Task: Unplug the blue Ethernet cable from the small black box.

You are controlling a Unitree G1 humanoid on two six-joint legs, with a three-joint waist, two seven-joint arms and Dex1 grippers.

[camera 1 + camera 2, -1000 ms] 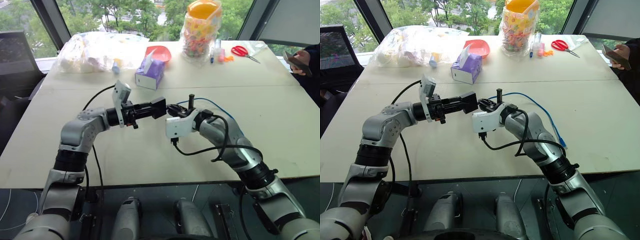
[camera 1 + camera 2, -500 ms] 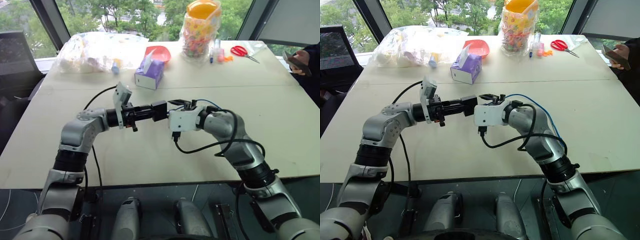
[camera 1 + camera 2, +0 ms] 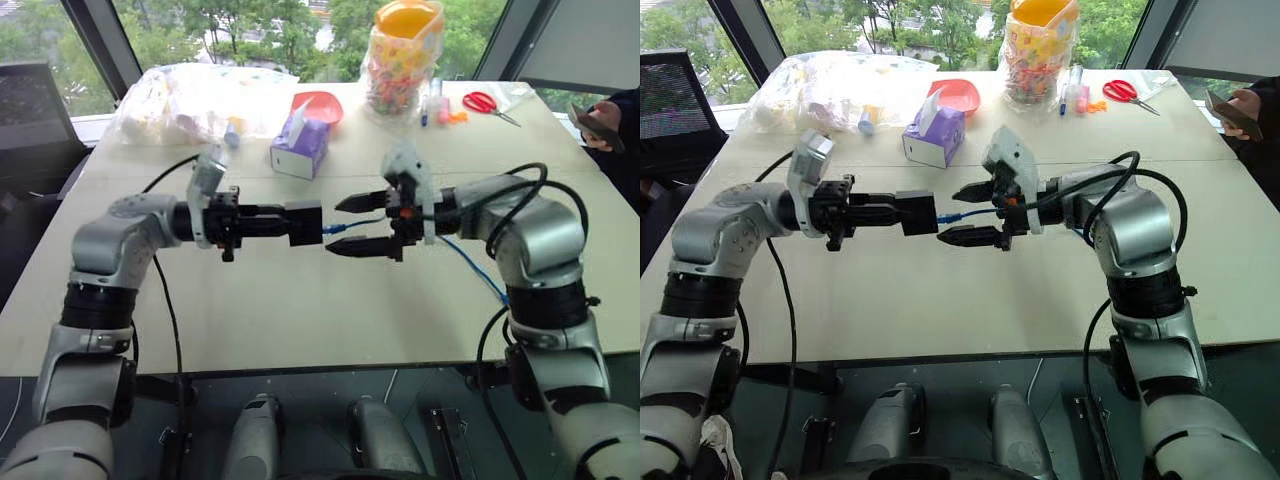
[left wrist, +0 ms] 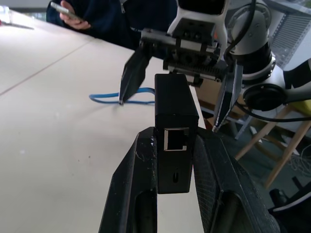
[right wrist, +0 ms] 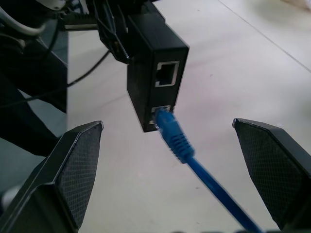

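Held above the bench [image 3: 300,320], the left gripper [image 4: 176,145] clamps the one small black box [image 3: 304,222], whose two ports show from the right wrist, the blue Ethernet cable [image 5: 177,138] still plugged into one, between the right gripper's [image 3: 357,224] wide-spread fingers.

We note the right gripper [image 3: 967,213] has let go of the blue Ethernet cable [image 5: 176,139] and spread its fingers wide, rolled and facing the small black box [image 3: 918,213]; both arms have risen; plug still seated in the box.
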